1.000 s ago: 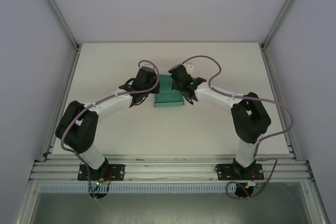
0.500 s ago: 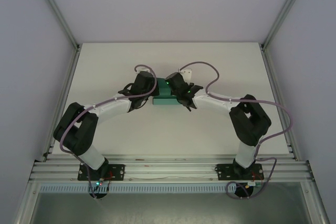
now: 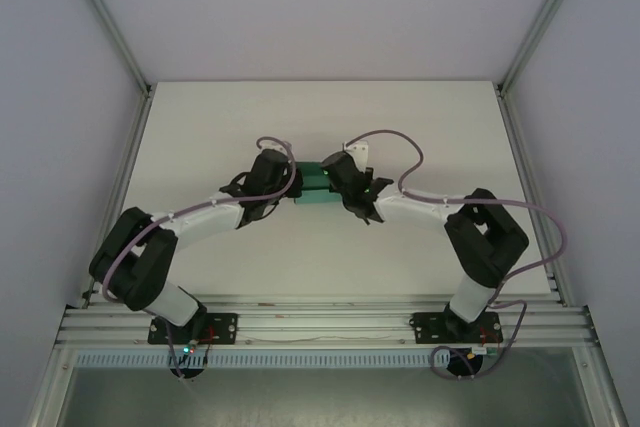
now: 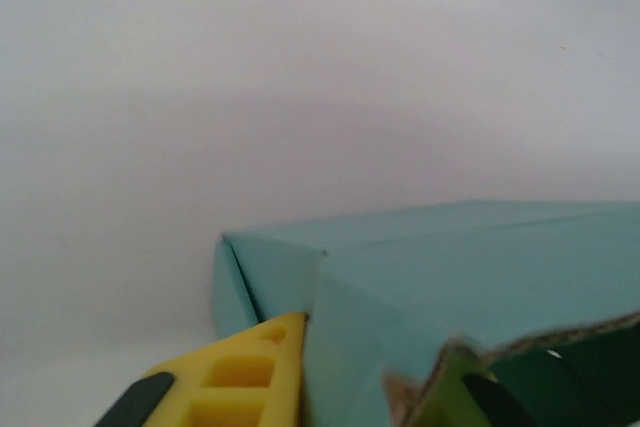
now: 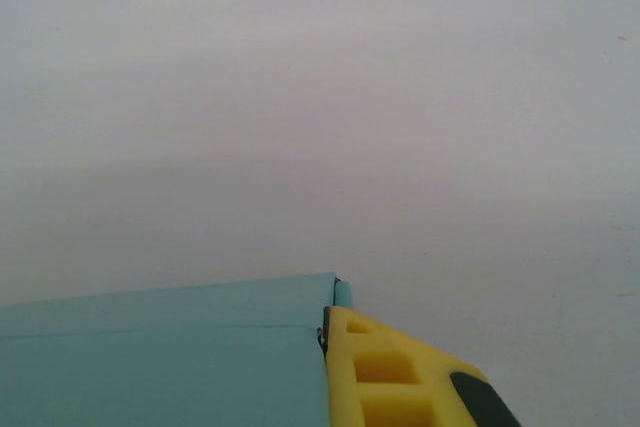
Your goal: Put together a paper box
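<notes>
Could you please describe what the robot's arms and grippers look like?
The left arm and right arm have white links with bulky black joints, and a purple cable runs along each. The gripper fingers are yellow with square cut-outs and dark pads.

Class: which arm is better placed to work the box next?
Probably left: the left gripper straddles a corner of the teal-green card box beside its raw open edge; the right gripper, shut, holds the other end.
</notes>
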